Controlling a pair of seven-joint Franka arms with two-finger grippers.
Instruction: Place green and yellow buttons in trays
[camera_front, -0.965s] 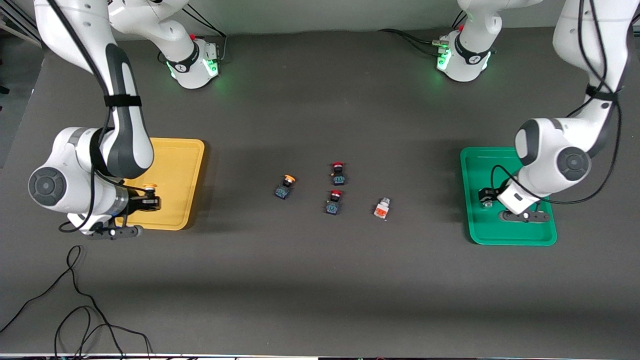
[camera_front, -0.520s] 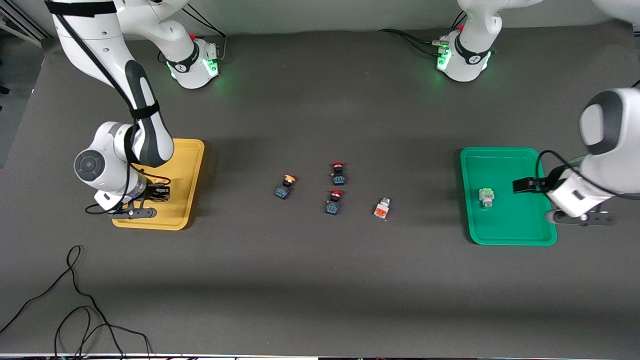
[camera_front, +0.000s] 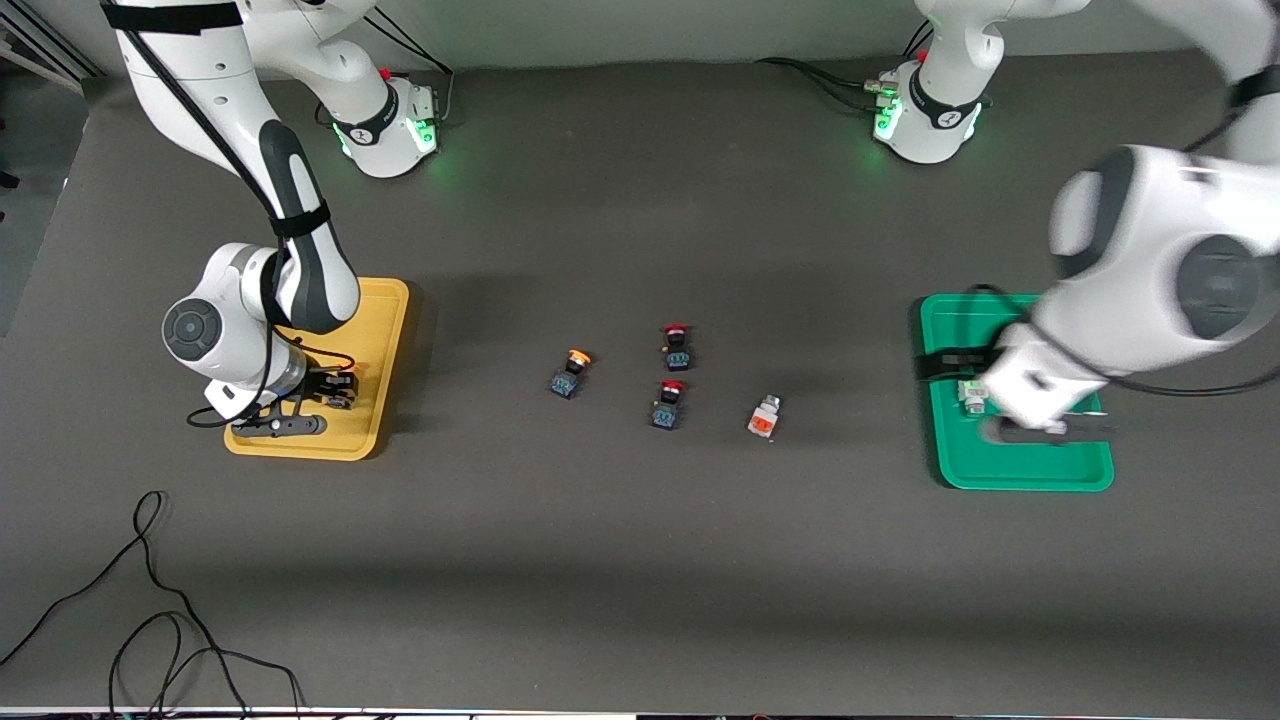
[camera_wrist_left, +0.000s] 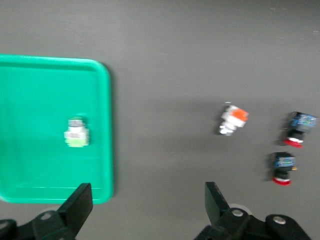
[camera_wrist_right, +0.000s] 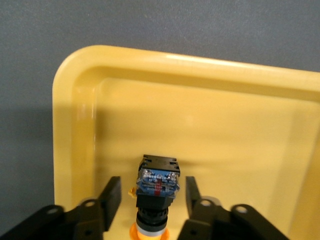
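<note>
The yellow tray lies at the right arm's end of the table. My right gripper is low in it. In the right wrist view its jaws stand open on either side of a yellow-capped dark button lying on the yellow tray, with gaps on both sides. The green tray holds the green-ended white button. My left gripper is open and empty over that tray's inner edge. A second yellow-capped button and the orange-red-ended white button lie mid-table.
Two red-capped dark buttons lie between the yellow-capped and the white button on the table. They also show in the left wrist view. A black cable loops at the near corner by the right arm's end.
My right gripper has come down into the yellow tray with the yellow-capped button and opened. My left arm has left the green-ended button in the green tray and risen well above it.
</note>
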